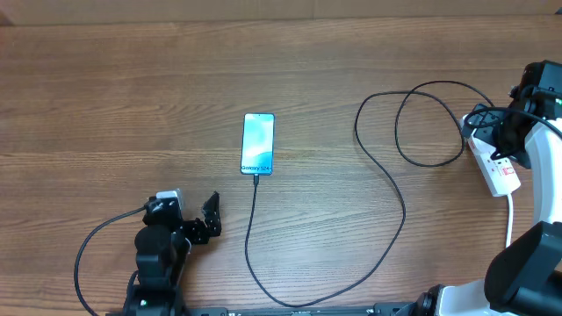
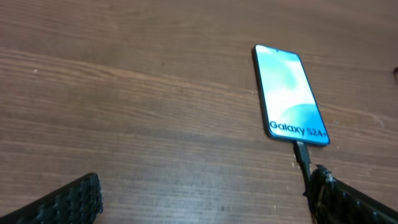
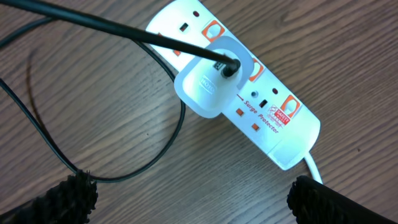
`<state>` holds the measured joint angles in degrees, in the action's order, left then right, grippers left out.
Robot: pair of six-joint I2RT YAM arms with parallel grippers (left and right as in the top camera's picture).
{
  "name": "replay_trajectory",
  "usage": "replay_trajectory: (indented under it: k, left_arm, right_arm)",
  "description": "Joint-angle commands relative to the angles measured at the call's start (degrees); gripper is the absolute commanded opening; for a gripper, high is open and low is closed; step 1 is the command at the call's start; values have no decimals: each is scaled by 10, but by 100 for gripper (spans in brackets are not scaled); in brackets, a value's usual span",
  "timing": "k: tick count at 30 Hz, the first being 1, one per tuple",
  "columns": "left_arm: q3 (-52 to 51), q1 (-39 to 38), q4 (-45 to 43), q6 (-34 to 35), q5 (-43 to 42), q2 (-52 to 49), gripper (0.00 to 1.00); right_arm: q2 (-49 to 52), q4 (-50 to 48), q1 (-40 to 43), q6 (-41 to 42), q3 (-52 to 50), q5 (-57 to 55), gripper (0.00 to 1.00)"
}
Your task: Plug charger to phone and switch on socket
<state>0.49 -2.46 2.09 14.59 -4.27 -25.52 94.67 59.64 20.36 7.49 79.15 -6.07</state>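
The phone (image 2: 289,93) lies flat on the table (image 1: 105,105), screen up and lit, ahead of my left gripper (image 2: 205,211) and a bit to one side. The charger (image 1: 391,189) has its small tip in the bottom end of the phone, so I think that part is done. Its black wire runs back right by one finger (image 2: 348,202) of my left gripper. I cannot tell if it is touching or not. Then the wire loops away to the socket (image 3: 249,87), which lies just ahead of my right gripper (image 3: 196,205). There it goes into a white plug block (image 3: 205,90) that sits in the socket. The little red switches (image 3: 239,113) are beside the block, on the side away from my right gripper.

What could go wrong? If I push a switch from the side, the socket may slide, for nothing holds it down. I may hit the wrong switch, since they sit close together. And if my left finger drags the wire, the tip may pop out of the phone.

Both my grippers have their jaws spread wide — they hold nothing.
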Motion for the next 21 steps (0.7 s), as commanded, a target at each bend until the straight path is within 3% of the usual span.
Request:
replay_trajectory:
  k: [1, 8, 21]
  left_arm:
    - [-2, 4, 22, -16, 2, 100, 100]
    - [-2, 4, 23, -70, 2, 210, 100]
    - [-2, 7, 25, -134, 17, 254, 100]
  right_arm:
    - [-2, -2, 0, 0, -3, -5, 100]
    - [-2, -2, 0, 0, -3, -5, 100]
    - [-2, -2, 0, 0, -3, -5, 100]
